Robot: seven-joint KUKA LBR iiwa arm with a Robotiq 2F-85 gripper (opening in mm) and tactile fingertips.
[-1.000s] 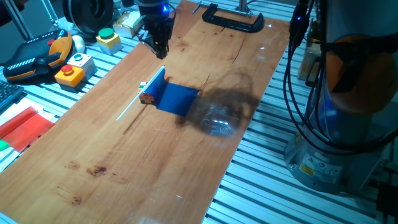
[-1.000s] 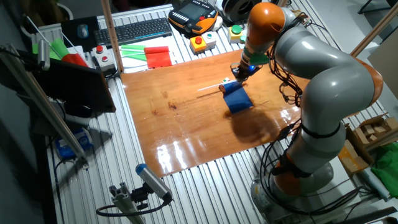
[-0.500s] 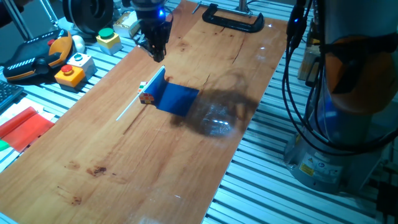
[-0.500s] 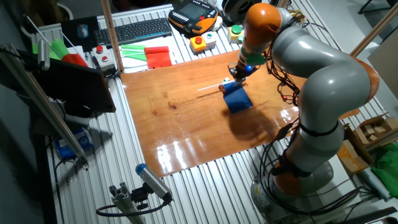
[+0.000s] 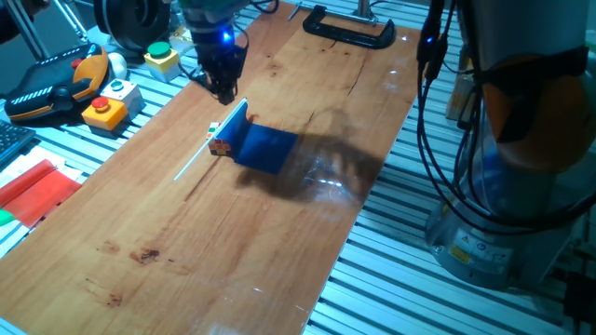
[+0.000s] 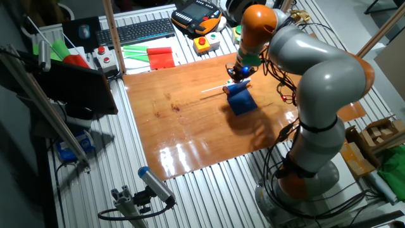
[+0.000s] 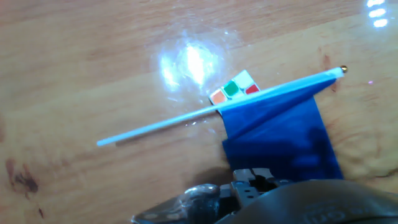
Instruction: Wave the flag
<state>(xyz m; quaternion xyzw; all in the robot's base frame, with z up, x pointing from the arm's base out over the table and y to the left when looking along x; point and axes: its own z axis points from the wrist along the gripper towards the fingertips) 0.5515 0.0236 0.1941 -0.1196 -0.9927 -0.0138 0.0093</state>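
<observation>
My gripper [image 5: 222, 91] hangs over the wooden tabletop [image 5: 186, 233], above the top end of the flag's stick and holding nothing; a blue light glows on my wrist. From the fixed views the fingertips look close together, pointing down, but I cannot tell for sure how wide they stand, and the hand view shows only the underside of my hand at the bottom edge, no fingertips. The flag [image 5: 264, 147] lies on the tabletop just below me: royal-blue cloth spread flat on the wood, with the edge along the thin white stick [image 5: 196, 159] lifted, so that side of the cloth stands up. The stick runs diagonally and its bare end points toward the table's left edge. A small multicoloured puzzle cube [image 5: 220, 146] sits right against the stick where the cloth begins; in the hand view the cube [image 7: 234, 88] shows orange, green and red faces, and the stick [image 7: 161, 124] crosses just beside it, with the blue cloth [image 7: 280, 134] on the other side. A black clamp [image 5: 348, 28] rests at the far end of the board. Off the board to the left are a yellow box with a green button [image 5: 160, 58], a grey-and-yellow box with a red button [image 5: 105, 108] and a red flat sheet [image 5: 35, 191].
</observation>
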